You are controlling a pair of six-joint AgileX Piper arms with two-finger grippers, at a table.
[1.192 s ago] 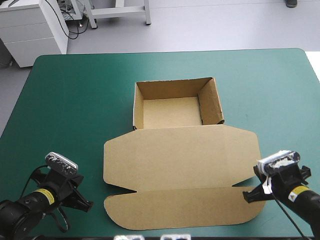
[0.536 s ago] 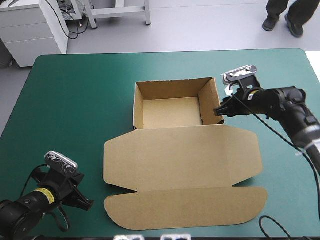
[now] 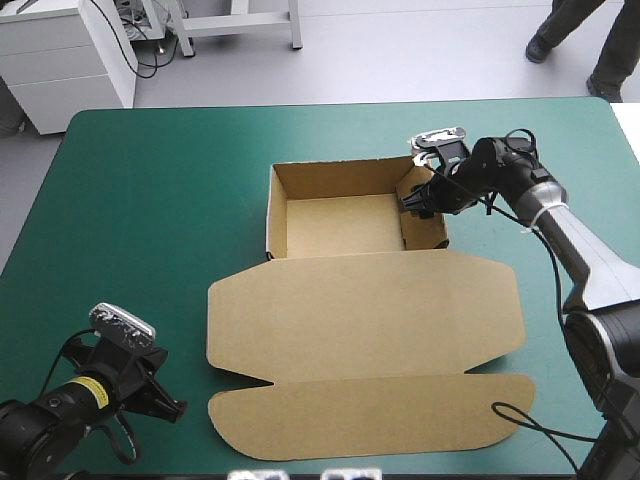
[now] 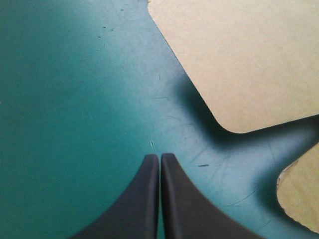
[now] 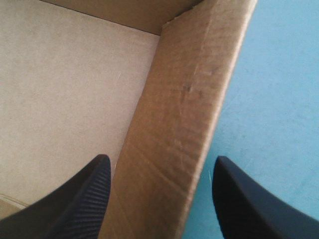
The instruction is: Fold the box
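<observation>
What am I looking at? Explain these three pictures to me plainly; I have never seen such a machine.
It is a robot with two arms, each ending in a gripper of two black fingers. The overhead picture looks down on a table with a teal-green cover. On it lies a brown cardboard box: an open tray with its walls up, and the lid lying flat toward the robot. The other two pictures come from cameras on the wrists, looking along the fingers. The left gripper is shut and holds nothing, over bare cover beside the lid's rounded corner. The right gripper is open, straddling the tray's right wall: one finger inside, one outside. It has not closed on it.
</observation>
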